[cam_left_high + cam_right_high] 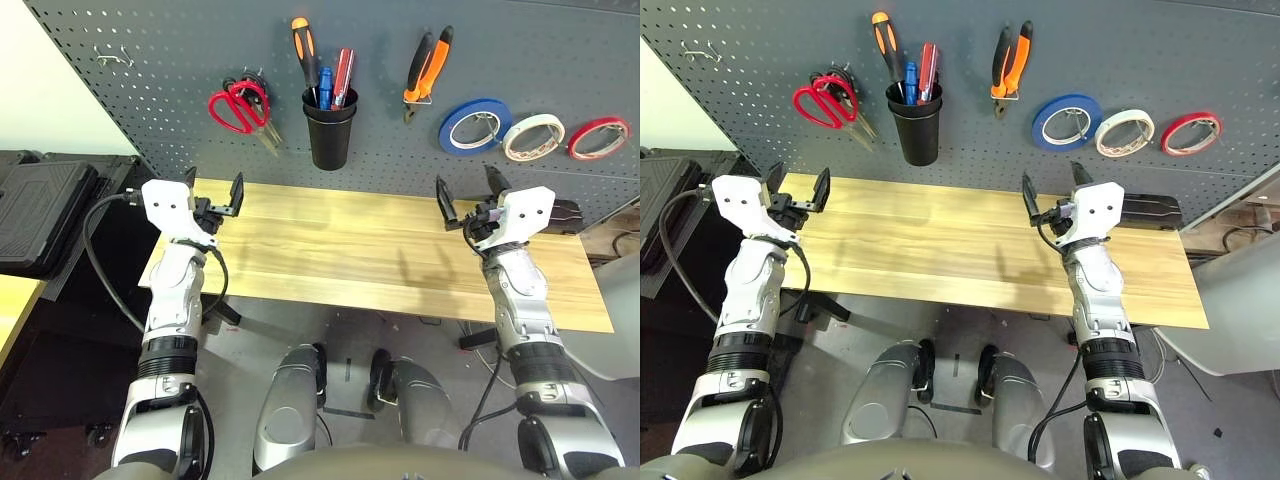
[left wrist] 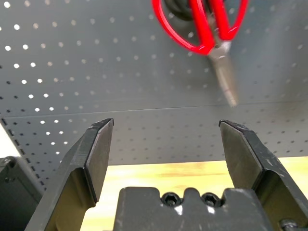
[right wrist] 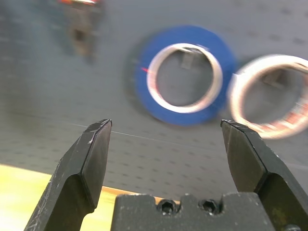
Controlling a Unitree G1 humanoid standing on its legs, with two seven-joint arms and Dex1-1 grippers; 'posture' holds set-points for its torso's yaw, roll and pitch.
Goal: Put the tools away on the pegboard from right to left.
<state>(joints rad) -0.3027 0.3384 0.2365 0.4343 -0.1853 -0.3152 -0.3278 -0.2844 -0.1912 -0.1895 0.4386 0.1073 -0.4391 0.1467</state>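
My left gripper (image 2: 166,122): wide apart, gripping nothing, before the pegboard (image 1: 190,80)
My right gripper (image 3: 166,122): likewise wide, empty, before the pegboard
Table (image 1: 300,240): below the pegboard
White tape (image 1: 533,137): on the pegboard
Pliers (image 1: 428,70), red-handled scissors (image 1: 240,107): hanging on the pegboard
Screwdriver (image 1: 304,48): in the pegboard's black cup (image 1: 329,135)

A blue tape roll (image 1: 461,145) and a red tape roll (image 1: 575,150) hang on the right, black-handled scissors (image 1: 816,75) hang on the left, and a black case (image 1: 42,215) lies left of the wooden counter (image 1: 350,225).
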